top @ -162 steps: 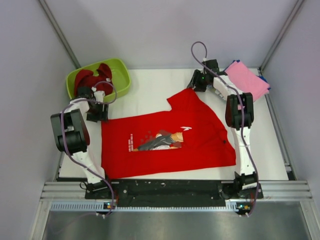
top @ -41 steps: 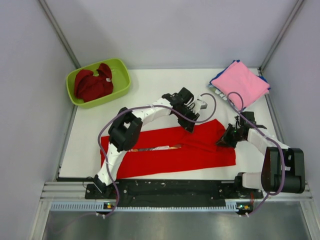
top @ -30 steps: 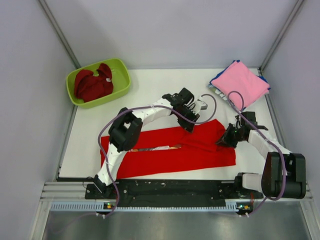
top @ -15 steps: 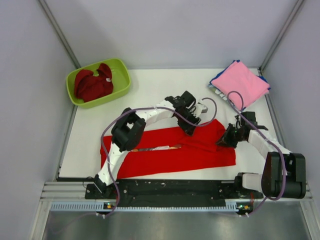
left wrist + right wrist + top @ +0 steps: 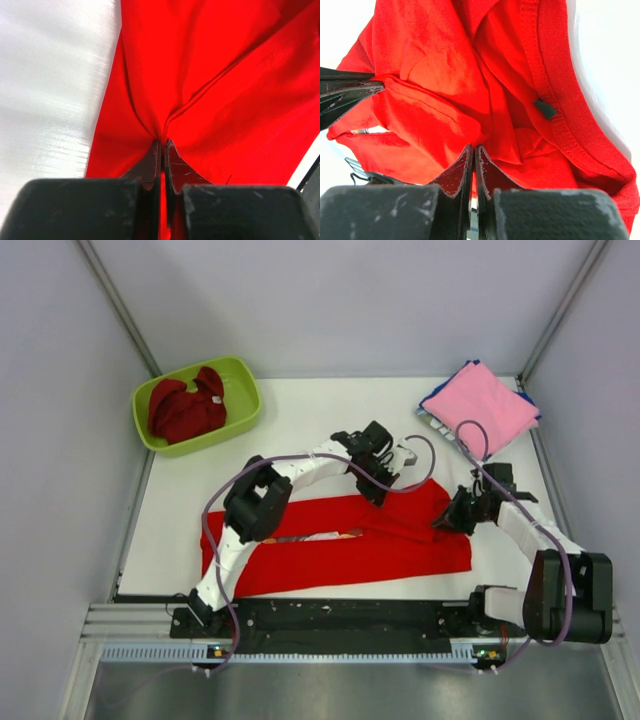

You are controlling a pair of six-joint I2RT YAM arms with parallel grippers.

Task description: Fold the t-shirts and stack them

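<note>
The bright red t-shirt lies as a long folded strip across the front of the table. My left gripper is at its upper edge, right of the middle, shut on a pinch of red cloth. My right gripper is at the strip's right end near the collar, also shut on red cloth. A pink t-shirt lies folded at the back right on blue ones. A darker red t-shirt is crumpled in the tub.
The lime-green tub stands at the back left corner. Grey walls close in the table on three sides. The left arm reaches diagonally over the red strip. Its dark fingers show at the left of the right wrist view.
The left gripper's jaws have closed on the shirt's upper edge after standing apart. Both arms have moved far. The shirt is now folded into a long strip.
</note>
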